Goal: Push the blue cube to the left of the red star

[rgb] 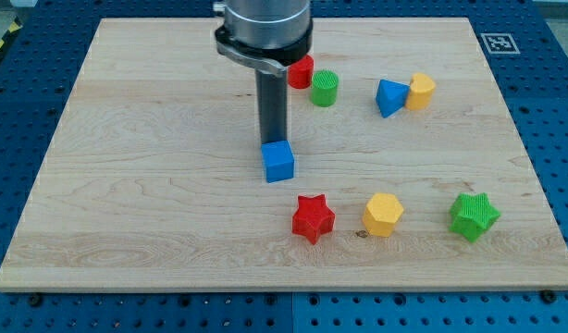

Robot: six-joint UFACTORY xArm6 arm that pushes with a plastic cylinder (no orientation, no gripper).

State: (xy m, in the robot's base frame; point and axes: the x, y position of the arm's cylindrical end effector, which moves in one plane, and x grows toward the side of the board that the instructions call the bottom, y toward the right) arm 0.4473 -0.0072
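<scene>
The blue cube (278, 161) sits near the board's middle. The red star (313, 218) lies below it and a little to the view's right. My tip (272, 142) is right behind the blue cube, at its top edge in the view, touching or nearly touching it. The dark rod rises from there to the arm at the view's top.
A yellow block (384, 214) and a green star (474, 215) lie right of the red star. Near the top are a red block (301, 72), a green cylinder (325, 88), a blue triangular block (389, 97) and a yellow block (421, 91). The wooden board (127, 185) ends near the view's bottom.
</scene>
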